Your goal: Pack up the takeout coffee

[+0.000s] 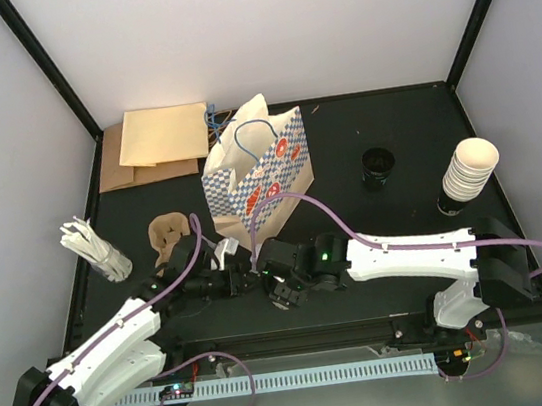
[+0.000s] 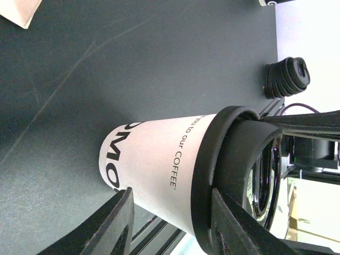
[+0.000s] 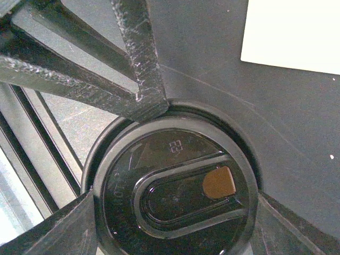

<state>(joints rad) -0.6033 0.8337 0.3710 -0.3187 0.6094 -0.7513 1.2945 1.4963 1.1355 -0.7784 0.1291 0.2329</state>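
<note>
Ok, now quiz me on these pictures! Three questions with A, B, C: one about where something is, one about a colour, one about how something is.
1. Where is the cup stack? A far left; B far right; C middle.
2. What colour is the lid? A white; B black; C red.
3. The lid is: A on the cup; B lying off it; C snapped in half.

1 B: it stands far right in the top view.
2 B: both wrist views show it black.
3 A: its rim wraps the cup's top.

One lidded cup (image 2: 159, 164), one checked bag (image 1: 260, 179), one cup stack (image 1: 470, 170), one lid stack (image 1: 379, 168).
</note>
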